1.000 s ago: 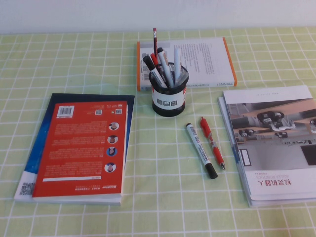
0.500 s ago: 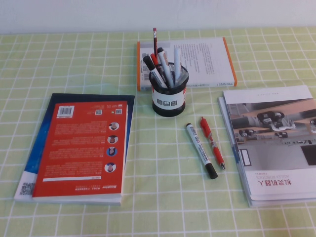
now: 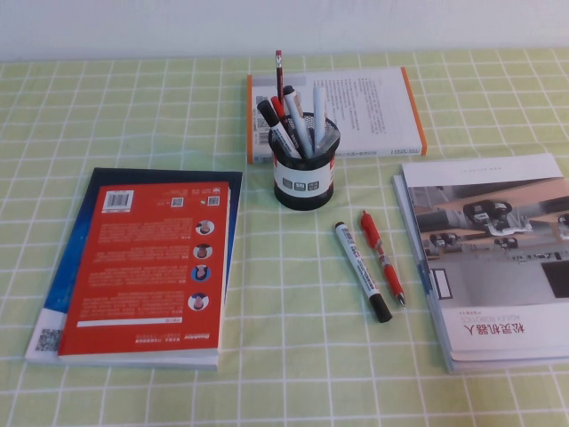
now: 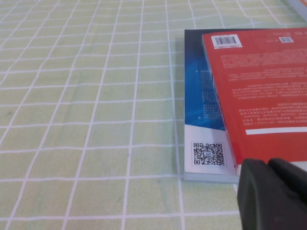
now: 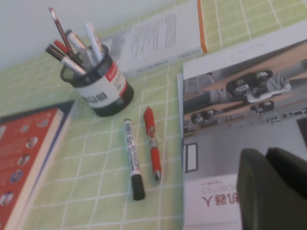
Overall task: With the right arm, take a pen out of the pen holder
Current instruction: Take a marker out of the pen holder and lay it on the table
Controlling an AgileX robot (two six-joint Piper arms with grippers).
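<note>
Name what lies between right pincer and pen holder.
Right wrist view: magazine nearest right pincer, then red pen and marker, before the pen holder. Left pincer hovers near red book.

Black mesh pen holder [image 3: 304,178] stands upright, several pens [image 3: 299,126] leaning inside it.

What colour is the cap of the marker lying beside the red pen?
Black: the cap shows best in the high view.

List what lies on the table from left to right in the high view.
Red book → pen holder → marker → red pen → magazine. Left end effector hovers by the red book's corner, right end effector above the magazine, both outside that view.
</note>
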